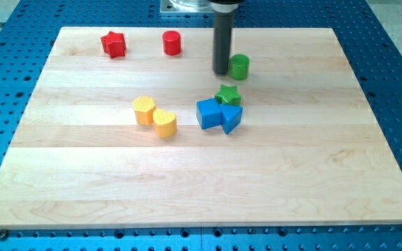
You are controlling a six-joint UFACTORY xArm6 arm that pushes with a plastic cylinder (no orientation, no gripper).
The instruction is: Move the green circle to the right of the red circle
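1. One dark rod comes down from the view's top, and my tip [221, 72] rests on the wooden bench [201, 181]; it has no hand that could open or close.
2. Just to the view's right of my tip stands the green circle [239, 66], touching the rod or nearly so.
3. Further to the view's left of my tip, a little higher, are the red circle [172, 43] and the red star [114, 44].
4. Below my tip are the green star [227, 95], the blue cube [209, 113] and another blue block [231, 118], close together.
5. Lower left of my tip sit two yellow blocks [154, 116].
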